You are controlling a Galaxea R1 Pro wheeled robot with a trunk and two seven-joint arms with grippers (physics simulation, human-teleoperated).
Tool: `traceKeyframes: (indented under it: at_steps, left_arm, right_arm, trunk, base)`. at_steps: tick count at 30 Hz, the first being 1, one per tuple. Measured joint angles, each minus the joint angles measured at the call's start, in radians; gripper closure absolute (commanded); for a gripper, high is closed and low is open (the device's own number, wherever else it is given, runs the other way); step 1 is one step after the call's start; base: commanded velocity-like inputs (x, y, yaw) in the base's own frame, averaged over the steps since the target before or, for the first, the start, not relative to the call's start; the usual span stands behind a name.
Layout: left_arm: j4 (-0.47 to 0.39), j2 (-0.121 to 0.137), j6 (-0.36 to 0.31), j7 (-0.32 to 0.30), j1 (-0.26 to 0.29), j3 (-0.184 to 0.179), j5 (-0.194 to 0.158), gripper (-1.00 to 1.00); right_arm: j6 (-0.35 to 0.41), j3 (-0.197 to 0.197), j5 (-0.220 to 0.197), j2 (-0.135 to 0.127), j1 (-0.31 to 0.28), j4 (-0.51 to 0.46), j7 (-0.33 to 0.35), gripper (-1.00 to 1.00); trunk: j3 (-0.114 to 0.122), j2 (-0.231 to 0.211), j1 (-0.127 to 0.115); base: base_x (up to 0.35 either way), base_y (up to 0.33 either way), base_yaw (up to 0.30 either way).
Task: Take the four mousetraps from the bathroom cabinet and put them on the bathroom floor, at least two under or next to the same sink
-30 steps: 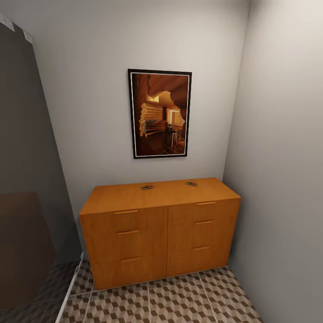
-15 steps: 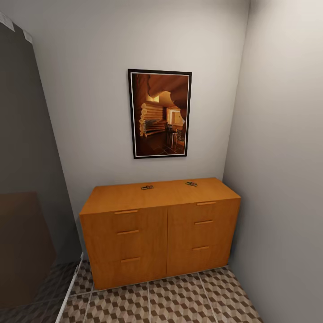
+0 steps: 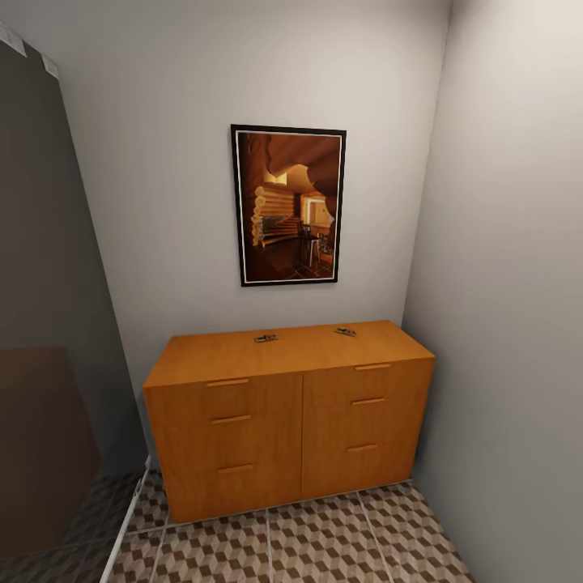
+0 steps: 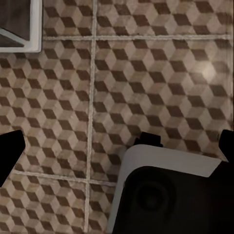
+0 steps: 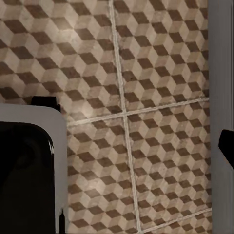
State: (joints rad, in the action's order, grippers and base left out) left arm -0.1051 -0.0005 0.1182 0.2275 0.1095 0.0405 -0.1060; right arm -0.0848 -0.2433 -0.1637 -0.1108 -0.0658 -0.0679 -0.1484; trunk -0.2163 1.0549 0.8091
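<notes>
mousetraps [image 3: 265,338] small, flat on smooth wooden cabinet [image 3: 283,421].

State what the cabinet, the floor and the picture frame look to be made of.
The cabinet: orange-brown wood or veneer, satin finish, faint grain, matching bar handles. The bathroom floor: ceramic-looking square tiles, a brown, beige and white cube print, pale grout lines, dull sheen. The picture frame: thin, black, smooth; whether wood or metal cannot be told.

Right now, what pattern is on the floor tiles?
Brown, beige and white cubes with pale grout on the bathroom floor, clearest in the left wrist view.
</notes>
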Motion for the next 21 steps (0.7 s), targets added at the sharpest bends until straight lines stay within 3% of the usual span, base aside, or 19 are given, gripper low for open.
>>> traceKeyframes:
  at_steps: [6,7,8,9,11,12,16,21]
  left_arm:
    - [-0.034,-0.034,-0.034,-0.003,0.008,-0.002,0.033,-1.00]
    - [-0.138,-0.077,-0.348,-0.005,0.014,-0.002,0.079,-1.00]
    - [-0.291,-0.094,-0.586,-0.006,0.022,-0.002,0.082,-1.00]
    - [-0.469,-0.114,-0.641,-0.005,0.050,-0.005,0.084,-1.00]
    - [-0.976,-0.132,-0.677,-0.006,0.091,-0.016,0.087,-1.00]
    - [-1.080,-0.138,-0.694,-0.007,0.123,-0.026,0.089,-1.00]
    - [-1.130,-0.154,-0.761,-0.011,0.215,-0.092,0.085,-1.00]
    - [-1.194,-0.167,-0.851,-0.011,0.354,-0.189,0.082,-1.00]
  right_arm:
    - [0.034,0.028,0.000,-0.034,-0.012,-0.034,-0.022,-1.00]
    - [0.354,0.057,0.002,-0.057,-0.019,-0.137,-0.033,-1.00]
    - [0.538,0.070,0.001,-0.059,-0.026,-0.277,-0.041,-1.00]
    - [0.624,0.093,0.003,-0.060,-0.049,-0.451,-0.060,-1.00]
    - [0.700,0.104,0.004,-0.060,-0.084,-0.941,-0.075,-1.00]
    - [0.734,0.109,0.006,-0.060,-0.107,-1.143,-0.081,-1.00]
    - [0.841,0.122,0.006,-0.058,-0.212,-1.187,-0.095,-1.00]
    - [0.922,0.128,0.004,-0.056,-0.348,-1.217,-0.100,-1.00]
  trunk:
    - [0.000,0.000,0.000]
    - [0.000,0.000,0.000]
    - [0.000,0.000,0.000]
    - [0.000,0.000,0.000]
    - [0.000,0.000,0.000]
    - [0.001,0.000,0.000]
    - [0.000,0.000,0.000]
    - [0.000,0.000,0.000]
  base:
    - [0.000,0.000,0.000]
    - [0.000,0.000,0.000]
    - [0.000,0.000,0.000]
    - [0.000,0.000,0.000]
    - [0.000,0.000,0.000]
    - [0.000,0.000,0.000]
    - [0.000,0.000,0.000]
    - [0.000,0.000,0.000]
